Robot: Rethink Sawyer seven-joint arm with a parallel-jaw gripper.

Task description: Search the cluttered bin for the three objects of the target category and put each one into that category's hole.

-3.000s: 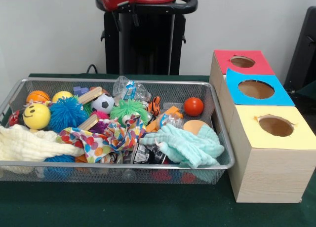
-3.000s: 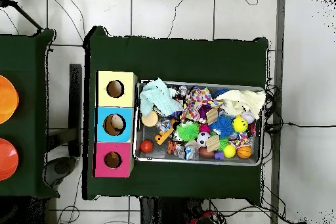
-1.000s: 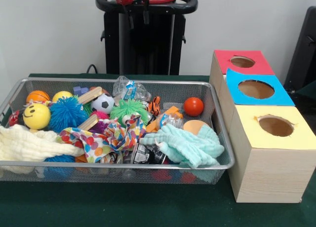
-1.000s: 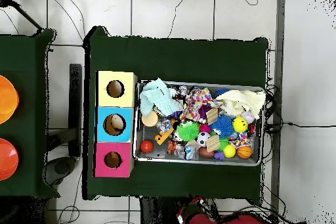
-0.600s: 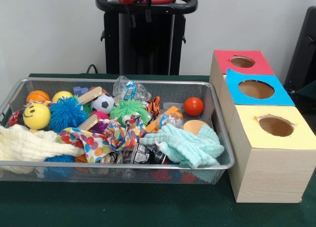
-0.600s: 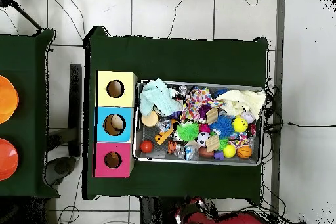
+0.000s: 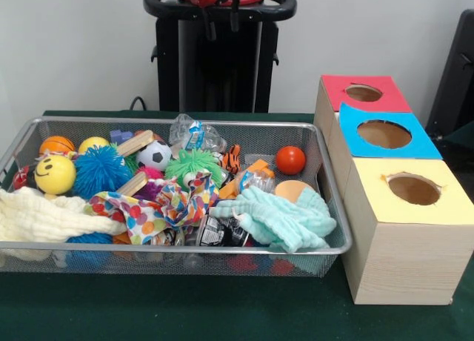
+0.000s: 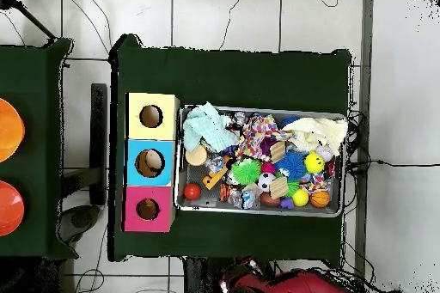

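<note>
In the bin (image 7: 335, 207), cloths (image 7: 278, 219) cover toys.

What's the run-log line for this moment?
arm: drawn back at pedestal | gripper: clear of bin, state unclear | tiger plush: in bin, untouched | red-ringed hole: nothing visible inside

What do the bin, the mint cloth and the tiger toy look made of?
Bin: silver wire mesh with a smooth metal rim; you can see through its walls. Mint cloth: soft crinkled fabric, matte, lying in folds. Tiger toy: probably plush, orange with black stripes, but mostly hidden, so unsure.
</note>
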